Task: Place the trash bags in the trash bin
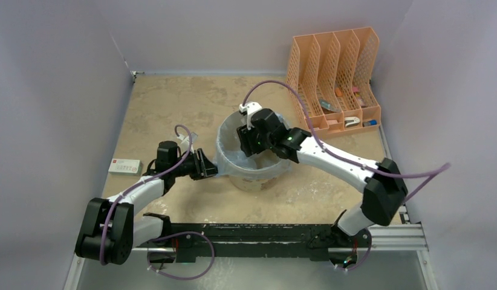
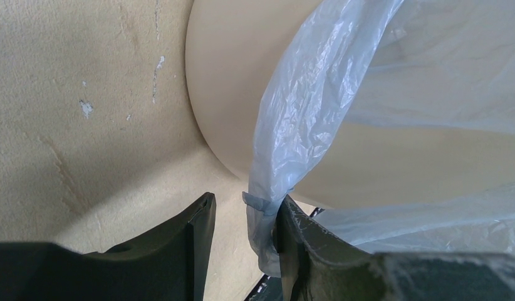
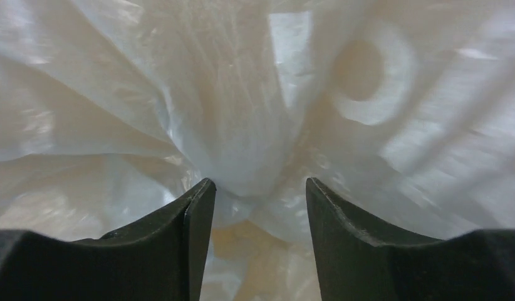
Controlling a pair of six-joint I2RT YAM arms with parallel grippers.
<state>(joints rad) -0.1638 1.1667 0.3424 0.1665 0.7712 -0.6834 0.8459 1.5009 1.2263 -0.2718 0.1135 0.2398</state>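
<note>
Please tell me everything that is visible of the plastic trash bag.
The trash bag is thin, crinkly, translucent pale-blue plastic. It lines the cream trash bin, its edge draped outward over the rim. One strip hangs against a finger of the left end effector; a fold bulges between the right end effector's parted fingers.

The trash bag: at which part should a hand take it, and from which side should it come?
Probably the narrow fold of the trash bag hanging outside the trash bin. Come from the left arm's side, low and level: there the film is gathered into a loose strip, thin enough to pinch.
</note>
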